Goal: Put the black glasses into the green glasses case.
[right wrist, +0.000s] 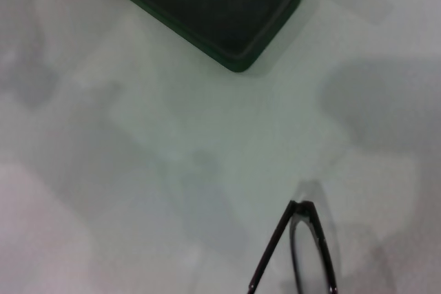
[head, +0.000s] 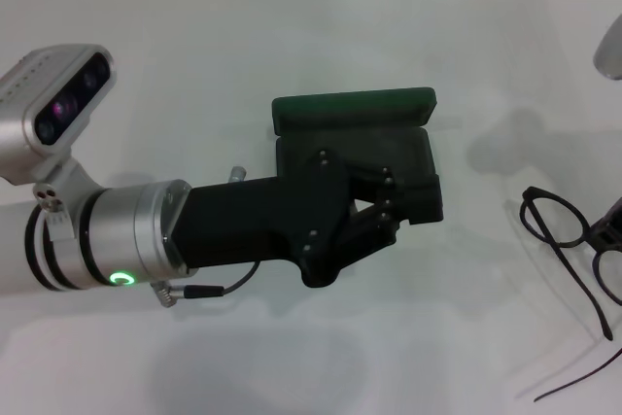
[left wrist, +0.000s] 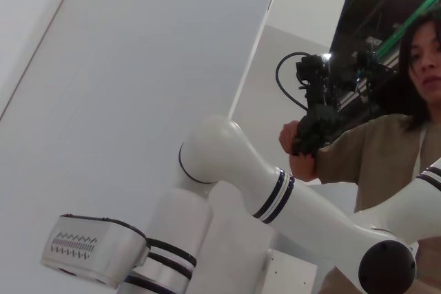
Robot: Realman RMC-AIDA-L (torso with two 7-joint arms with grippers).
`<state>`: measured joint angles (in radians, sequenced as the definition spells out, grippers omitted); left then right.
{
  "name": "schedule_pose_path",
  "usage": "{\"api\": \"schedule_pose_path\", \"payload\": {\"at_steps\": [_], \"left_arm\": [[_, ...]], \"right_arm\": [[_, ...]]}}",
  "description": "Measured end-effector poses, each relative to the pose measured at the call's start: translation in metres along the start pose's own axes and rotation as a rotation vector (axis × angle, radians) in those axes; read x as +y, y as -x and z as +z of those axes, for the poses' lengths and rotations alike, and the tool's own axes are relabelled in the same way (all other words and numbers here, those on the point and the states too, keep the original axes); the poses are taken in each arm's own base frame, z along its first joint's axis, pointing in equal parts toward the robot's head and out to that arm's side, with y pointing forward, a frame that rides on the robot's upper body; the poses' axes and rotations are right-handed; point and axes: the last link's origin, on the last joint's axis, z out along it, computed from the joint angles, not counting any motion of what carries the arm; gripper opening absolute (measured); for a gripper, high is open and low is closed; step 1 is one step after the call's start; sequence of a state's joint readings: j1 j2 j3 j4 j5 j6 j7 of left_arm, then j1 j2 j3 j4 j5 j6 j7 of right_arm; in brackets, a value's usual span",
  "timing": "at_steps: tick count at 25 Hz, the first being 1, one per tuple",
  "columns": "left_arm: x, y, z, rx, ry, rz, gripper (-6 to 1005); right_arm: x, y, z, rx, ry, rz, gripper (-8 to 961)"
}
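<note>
The green glasses case (head: 352, 107) lies open in the middle of the white table, its lid raised at the back and its dark base (head: 413, 167) in front. My left gripper (head: 374, 209) reaches in from the left and sits over the front of the base, hiding part of it. The black glasses (head: 559, 230) are held in my right gripper above the table at the far right, temple arms unfolded and trailing toward the front edge. A dark part of my right gripper (head: 609, 230) shows at the right edge, holding the glasses. The right wrist view shows a case corner (right wrist: 227, 12) and part of the glasses frame (right wrist: 303, 239).
The white table (head: 292, 337) stretches around the case. A white rounded object (head: 610, 46) is cut off at the right edge. The left wrist view looks up at my body's white arm (left wrist: 275, 191) and a person (left wrist: 406, 122) behind.
</note>
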<state>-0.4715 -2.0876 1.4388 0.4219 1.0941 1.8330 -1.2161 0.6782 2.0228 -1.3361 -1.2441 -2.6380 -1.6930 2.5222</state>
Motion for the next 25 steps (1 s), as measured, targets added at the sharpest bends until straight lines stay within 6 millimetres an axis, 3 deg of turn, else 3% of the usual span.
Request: {"api": "schedule_pose_path", "payload": {"at_steps": [5,9,16,20,25], "left_arm": [[0.001,0.001,-0.001,0.002,-0.004,-0.002,50],[0.002,0.0,-0.002,0.011,-0.001,-0.002,50],[0.007,-0.005,-0.003,0.048,0.03,0.019,50],[0.009,-0.012,0.004,0.072,0.08,0.056,50],[0.002,-0.016,0.019,0.051,0.109,0.057,50]], "right_arm": [[0.003,-0.001,0.003,-0.014,-0.025,-0.035,34],[0.001,-0.009,-0.014,-0.104,-0.066,-0.06,32],[-0.013,-0.043,-0.045,-0.472,0.104,-0.111,33],[-0.007,-0.057,-0.034,-0.739,0.258,-0.182,33],[0.001,-0.046,-0.018,-0.947,0.372,-0.216,34]]}}
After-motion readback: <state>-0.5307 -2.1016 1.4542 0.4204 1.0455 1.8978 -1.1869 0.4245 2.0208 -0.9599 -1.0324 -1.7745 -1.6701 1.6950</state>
